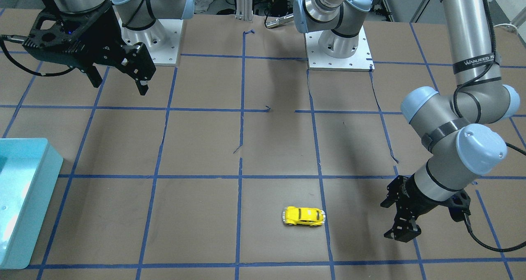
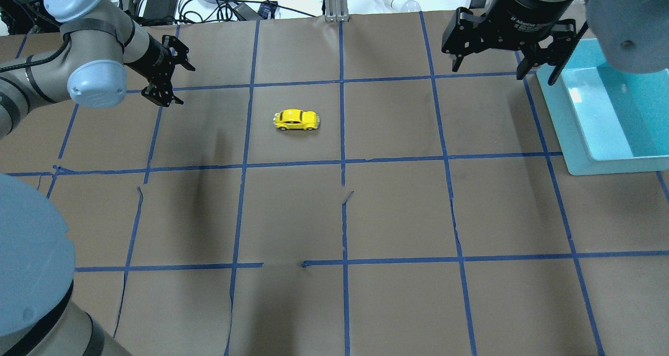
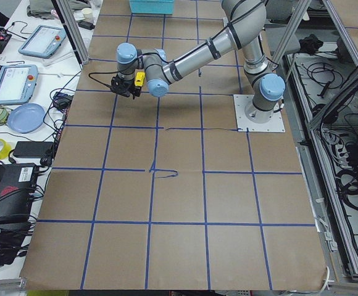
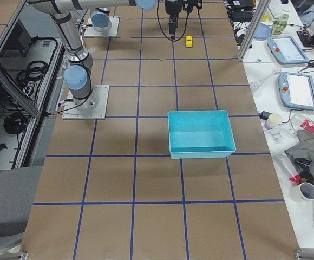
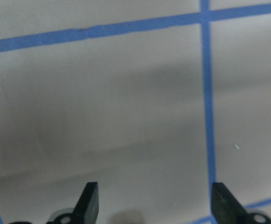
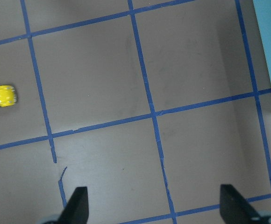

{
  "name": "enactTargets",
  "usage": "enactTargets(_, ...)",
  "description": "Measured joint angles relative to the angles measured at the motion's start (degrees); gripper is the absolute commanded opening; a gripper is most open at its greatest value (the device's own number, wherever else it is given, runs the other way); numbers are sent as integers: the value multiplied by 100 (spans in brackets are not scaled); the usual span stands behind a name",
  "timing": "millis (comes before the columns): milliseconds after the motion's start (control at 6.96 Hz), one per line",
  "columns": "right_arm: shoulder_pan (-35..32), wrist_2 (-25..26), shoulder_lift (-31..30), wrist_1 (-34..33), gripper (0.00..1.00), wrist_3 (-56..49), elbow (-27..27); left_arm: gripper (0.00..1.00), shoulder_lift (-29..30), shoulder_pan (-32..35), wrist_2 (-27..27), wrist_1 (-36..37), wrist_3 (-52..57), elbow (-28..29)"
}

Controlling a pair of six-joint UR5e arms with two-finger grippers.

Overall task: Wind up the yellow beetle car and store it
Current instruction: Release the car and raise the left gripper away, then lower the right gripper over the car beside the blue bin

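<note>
The yellow beetle car [image 1: 304,216] stands on its wheels on the brown paper table, also in the overhead view [image 2: 296,119], the right side view [image 4: 189,41] and at the left edge of the right wrist view [image 6: 0,97]. My left gripper [image 2: 180,84] is open and empty, low over the table, about one grid square to the car's left in the overhead view; it also shows in the front view [image 1: 397,232] and its own wrist view [image 5: 156,193]. My right gripper [image 2: 502,71] is open and empty, held high near the teal bin [image 2: 575,136]; it also shows in the front view [image 1: 120,86] and its own wrist view [image 6: 154,196].
The teal bin [image 1: 37,214] sits empty at the table's edge on my right side, also in the right side view [image 4: 200,151]. Blue tape lines grid the paper; the tape is torn in places. Both arm bases [image 1: 339,45] stand at my edge. Cables and tablets lie beyond the far edge.
</note>
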State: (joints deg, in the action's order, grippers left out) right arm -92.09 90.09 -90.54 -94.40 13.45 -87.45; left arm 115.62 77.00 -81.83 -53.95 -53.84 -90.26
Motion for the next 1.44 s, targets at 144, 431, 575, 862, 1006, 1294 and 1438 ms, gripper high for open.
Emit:
enactTargets(144, 3, 2, -1, 0, 100, 0, 0, 100, -194, 33, -419, -413, 950, 156)
enactTargets(431, 6, 14, -6, 1, 100, 0, 0, 100, -579, 111, -1012, -1780, 2624, 778)
enactTargets(575, 7, 15, -7, 1, 100, 0, 0, 100, -802, 129, -1132, -2470, 3368, 1092)
enactTargets(862, 10, 10, -4, 1, 100, 0, 0, 100, -1211, 145, -1244, -3680, 4167, 1387)
enactTargets(1006, 11, 9, -4, -1, 100, 0, 0, 100, -1330, 148, -1469, -4086, 4324, 1361)
enactTargets(1294, 17, 1, 11, -74, 100, 8, 2, 100, -1433, 334, -1977, -4268, 4747, 1285)
enactTargets(1438, 94, -6, 27, -167, 100, 35, 5, 100, -1475, 556, -1961, -4253, 4992, 1238)
